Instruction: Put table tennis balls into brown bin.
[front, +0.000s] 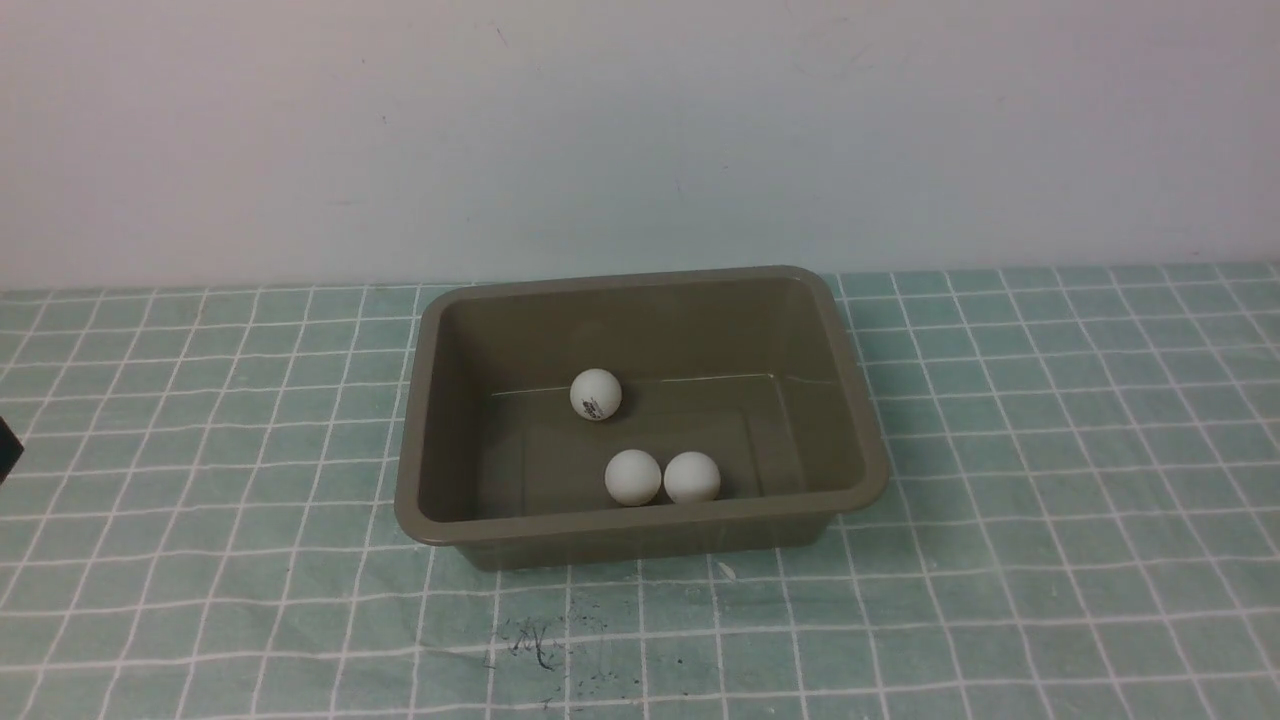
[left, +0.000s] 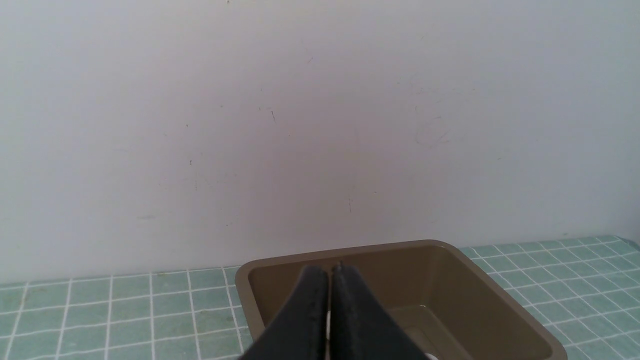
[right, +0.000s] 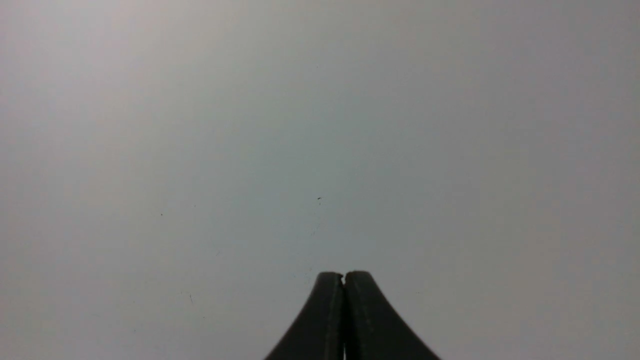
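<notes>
The brown bin (front: 640, 525) stands mid-table in the front view. Inside it lie three table tennis balls: one with a dark logo (front: 596, 394) near the far wall, and two touching each other (front: 633, 477) (front: 692, 477) by the near wall. In the left wrist view my left gripper (left: 330, 272) is shut and empty, its dark fingers in front of the brown bin (left: 500, 295). My right gripper (right: 344, 276) is shut and empty, facing the bare wall. Only a dark corner of the left arm (front: 8, 448) shows in the front view; the right arm is out of it.
A green cloth with a white grid (front: 1050, 560) covers the table. A pale wall (front: 640, 130) rises right behind the bin. Dark scribble marks (front: 545, 645) sit on the cloth in front of the bin.
</notes>
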